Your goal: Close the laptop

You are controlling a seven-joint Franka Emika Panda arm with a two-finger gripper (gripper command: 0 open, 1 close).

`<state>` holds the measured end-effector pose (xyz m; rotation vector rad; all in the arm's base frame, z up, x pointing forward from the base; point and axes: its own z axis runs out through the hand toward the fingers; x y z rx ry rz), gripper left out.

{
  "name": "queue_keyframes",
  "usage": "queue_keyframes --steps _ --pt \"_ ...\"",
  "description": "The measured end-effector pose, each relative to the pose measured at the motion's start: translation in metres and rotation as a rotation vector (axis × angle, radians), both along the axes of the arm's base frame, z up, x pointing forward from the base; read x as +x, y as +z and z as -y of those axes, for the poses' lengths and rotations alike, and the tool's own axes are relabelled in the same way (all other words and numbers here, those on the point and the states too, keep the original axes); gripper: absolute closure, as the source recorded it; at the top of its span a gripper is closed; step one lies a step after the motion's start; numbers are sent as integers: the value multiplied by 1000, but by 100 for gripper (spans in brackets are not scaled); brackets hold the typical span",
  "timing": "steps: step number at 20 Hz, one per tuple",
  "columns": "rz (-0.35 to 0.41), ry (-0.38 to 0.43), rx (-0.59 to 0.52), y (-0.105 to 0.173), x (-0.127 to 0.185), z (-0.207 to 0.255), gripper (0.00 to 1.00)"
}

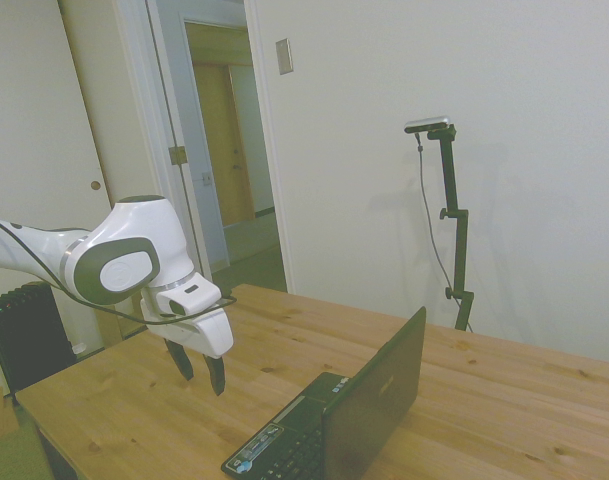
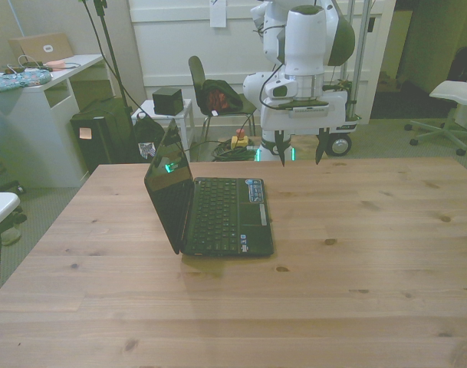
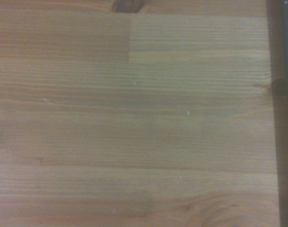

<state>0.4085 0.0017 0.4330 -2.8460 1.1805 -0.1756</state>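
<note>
table point(image 2: 371, 253): pale knotty wood, smooth
laptop point(image 2: 218, 215): black plastic, glossy screen
arm point(image 1: 124, 262): shiny white plastic

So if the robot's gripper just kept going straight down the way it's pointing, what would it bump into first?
Most likely the bare wooden table. The open gripper points straight down, and the wrist view shows mostly wood beneath it. The laptop sits off to one side, seemingly out of its path.

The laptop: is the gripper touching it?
No, the gripper hangs open above the bare table, apart from the open laptop.
</note>
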Motion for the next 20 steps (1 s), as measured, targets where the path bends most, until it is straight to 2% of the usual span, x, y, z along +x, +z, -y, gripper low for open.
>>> queue_keyframes --steps 3,8,13,17,20 --pt "9 -16 2 5 4 2 0" --pt "85 -111 -41 86 46 43 0" --pt "108 -186 -32 140 83 82 0" --pt "126 -252 -25 186 81 118 0" --pt "129 -320 -23 207 69 155 0"
